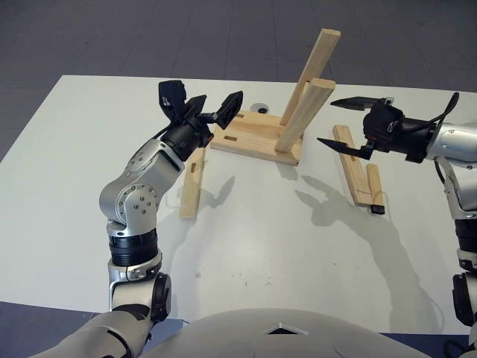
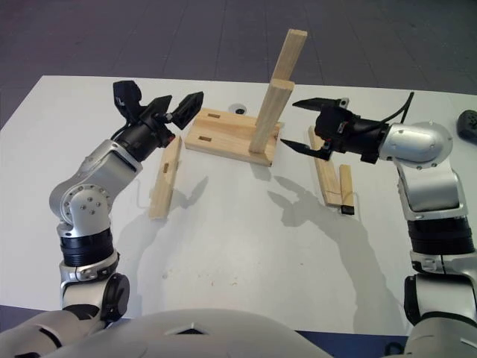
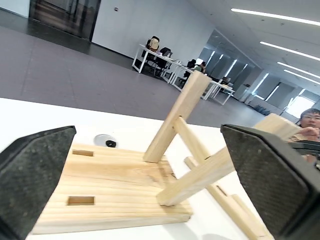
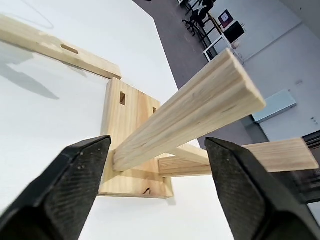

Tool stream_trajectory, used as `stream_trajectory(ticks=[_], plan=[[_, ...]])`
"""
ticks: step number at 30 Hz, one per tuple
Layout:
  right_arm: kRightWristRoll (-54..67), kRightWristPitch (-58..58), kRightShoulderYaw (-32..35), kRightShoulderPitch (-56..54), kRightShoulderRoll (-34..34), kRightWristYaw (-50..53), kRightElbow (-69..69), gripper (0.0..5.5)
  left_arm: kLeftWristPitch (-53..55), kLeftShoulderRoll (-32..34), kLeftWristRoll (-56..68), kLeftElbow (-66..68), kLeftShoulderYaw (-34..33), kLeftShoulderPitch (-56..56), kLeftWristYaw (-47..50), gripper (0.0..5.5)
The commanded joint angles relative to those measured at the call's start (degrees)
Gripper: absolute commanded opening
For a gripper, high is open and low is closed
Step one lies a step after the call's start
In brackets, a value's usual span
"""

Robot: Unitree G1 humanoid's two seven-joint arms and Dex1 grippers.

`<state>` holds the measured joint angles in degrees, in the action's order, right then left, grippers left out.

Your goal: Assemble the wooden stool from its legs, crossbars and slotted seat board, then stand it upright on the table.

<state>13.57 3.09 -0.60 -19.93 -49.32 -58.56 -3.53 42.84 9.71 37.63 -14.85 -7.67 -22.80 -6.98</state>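
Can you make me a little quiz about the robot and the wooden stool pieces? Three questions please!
1. How many legs are standing up in the seat board? A) one B) two C) four
2. True or false: the left gripper and the right gripper are both open and hold nothing.
3. Fill in the word: the two empty slots in the seat board are on the robot's ___ side.

Key: 1) B. 2) True. 3) left.
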Motion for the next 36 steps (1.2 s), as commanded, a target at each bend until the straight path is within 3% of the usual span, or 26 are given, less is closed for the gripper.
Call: stream_trajectory(ticks=[1,8,14,20,24,26,32,36], plan=[[1.19,7.05,1.77,9.04,-1.78,0.92,-6.61,4.30,-8.15,7.75,-12.94,12.63,2.04,-4.16,-0.54,5.40],[-2.19,17.61,-0.96,14.42,9.59,17.52,-16.83,5.35,-20.48,8.73,-25.25,33.98,8.51,-9.83,-6.05,5.40],[-0.86,25.76,-0.58,13.60,17.70,26.64,-21.84,5.39,-28.47,7.26,-30.64,45.14,10.58,-12.45,-7.80,5.40],[27.90,51.62,6.37,9.37,23.23,26.79,-29.60,5.39,-29.04,6.37,-30.58,43.31,9.28,-11.90,-8.37,5.40],[31.44,55.53,6.59,6.16,24.34,30.81,-29.58,5.39,-27.49,6.80,-29.86,39.24,8.02,-9.56,-8.35,5.40],[31.68,55.85,5.54,3.00,28.30,34.63,-27.26,5.39,-26.17,6.79,-29.28,36.18,7.16,-7.62,-8.14,5.40],[43.92,63.26,12.09,-5.97,44.60,52.26,-18.96,5.39,-23.57,5.12,-29.30,32.59,6.73,-3.78,-7.31,5.40],[53.66,58.67,21.62,-12.43,54.49,71.66,-10.75,5.39,-22.36,3.72,-28.93,30.35,6.74,-1.72,-7.20,5.40]])
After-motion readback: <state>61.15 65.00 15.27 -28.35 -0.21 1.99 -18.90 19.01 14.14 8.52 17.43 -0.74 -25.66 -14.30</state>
